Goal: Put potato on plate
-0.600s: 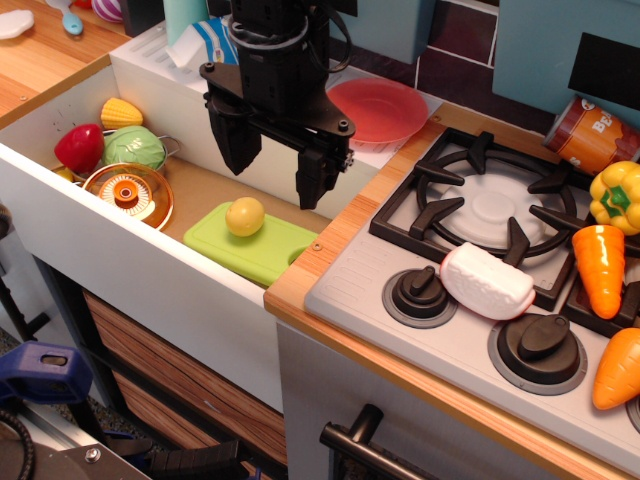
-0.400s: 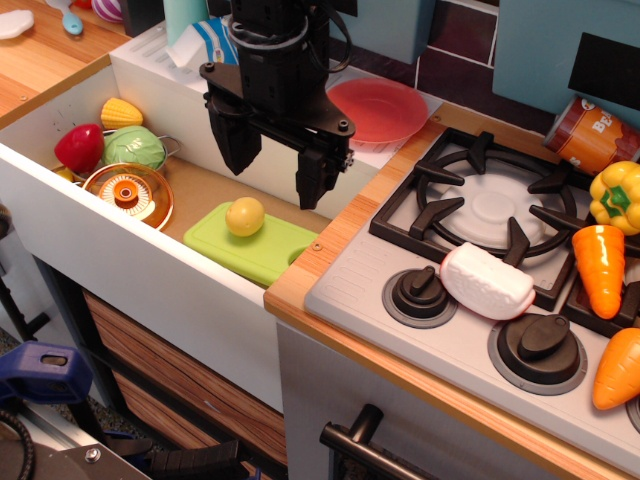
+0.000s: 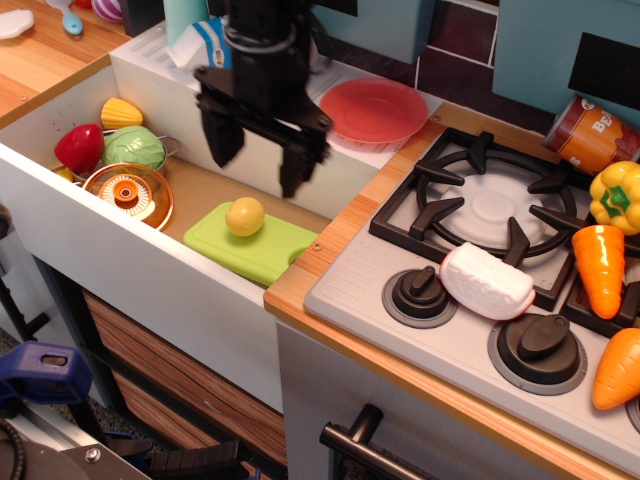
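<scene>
Yellow potato (image 3: pixel 245 216) on green board (image 3: pixel 262 242) | gripper (image 3: pixel 256 164) blurred, apparently open above

The potato (image 3: pixel 245 216) is smooth, glossy plastic on a matt green plastic board (image 3: pixel 264 244). The plate (image 3: pixel 373 110) looks like satin red plastic. The lid (image 3: pixel 128 194) is glossy and transparent; the counter (image 3: pixel 320 262) appears to be wood-grained, possibly laminate.

Black arm with cables — black tool (image 3: pixel 257 165), two tapered fingers.
</scene>
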Controlling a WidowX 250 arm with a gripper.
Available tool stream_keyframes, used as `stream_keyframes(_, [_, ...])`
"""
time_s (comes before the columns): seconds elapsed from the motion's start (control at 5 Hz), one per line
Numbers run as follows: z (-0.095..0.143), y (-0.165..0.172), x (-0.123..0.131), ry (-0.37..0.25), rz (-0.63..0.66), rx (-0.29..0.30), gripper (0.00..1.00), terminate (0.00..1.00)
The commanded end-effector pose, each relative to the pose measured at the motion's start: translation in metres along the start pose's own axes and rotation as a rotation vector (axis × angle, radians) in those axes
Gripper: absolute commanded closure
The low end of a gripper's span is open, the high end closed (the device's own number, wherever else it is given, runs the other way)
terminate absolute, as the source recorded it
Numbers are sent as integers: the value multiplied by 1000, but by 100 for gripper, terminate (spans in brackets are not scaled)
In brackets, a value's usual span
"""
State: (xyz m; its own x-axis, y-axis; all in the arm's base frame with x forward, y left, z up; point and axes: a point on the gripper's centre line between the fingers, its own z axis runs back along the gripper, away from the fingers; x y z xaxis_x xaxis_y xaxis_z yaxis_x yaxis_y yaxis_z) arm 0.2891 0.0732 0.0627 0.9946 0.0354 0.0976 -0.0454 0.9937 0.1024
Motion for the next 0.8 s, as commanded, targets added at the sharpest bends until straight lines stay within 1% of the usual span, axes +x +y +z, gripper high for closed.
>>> stream_keyframes(0.0, [-5, 29, 20, -42, 1, 30, 0, 0])
stream_keyframes(0.2, [-22, 47, 27, -66, 3, -8, 0, 0])
stream_keyframes(0.4, [-47, 55, 35, -107, -5, -49, 0, 0])
stream_keyframes(0.6, [-71, 62, 35, -122, 2, -82, 0, 0])
